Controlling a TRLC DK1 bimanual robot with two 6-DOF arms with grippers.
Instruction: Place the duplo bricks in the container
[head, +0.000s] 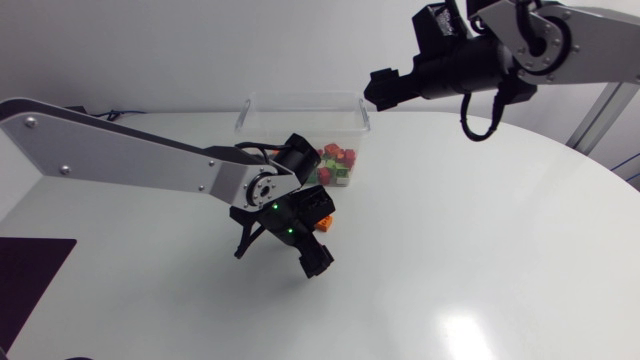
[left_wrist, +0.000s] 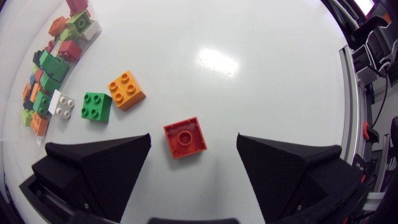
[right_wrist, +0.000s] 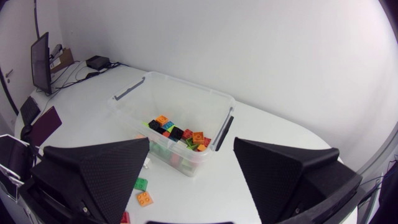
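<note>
On the glossy white desk (left_wrist: 261, 93) lie a red brick (left_wrist: 185, 137), an orange brick (left_wrist: 126, 90), a green brick (left_wrist: 97, 107) and a white brick (left_wrist: 63, 104). The container (right_wrist: 189, 86) is clear plastic with dark grey handles (right_wrist: 222, 132); its heap of bricks (right_wrist: 177, 134) mixes black, orange, red and green. The fingers (left_wrist: 93, 168) are matte black, the left arm (head: 120, 150) silver-grey

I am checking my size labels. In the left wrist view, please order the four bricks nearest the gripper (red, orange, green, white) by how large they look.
1. Red brick and orange brick: nearly alike; red lies nearer the camera, so I do not rank them.
2. Green brick.
3. White brick, smallest.
</note>
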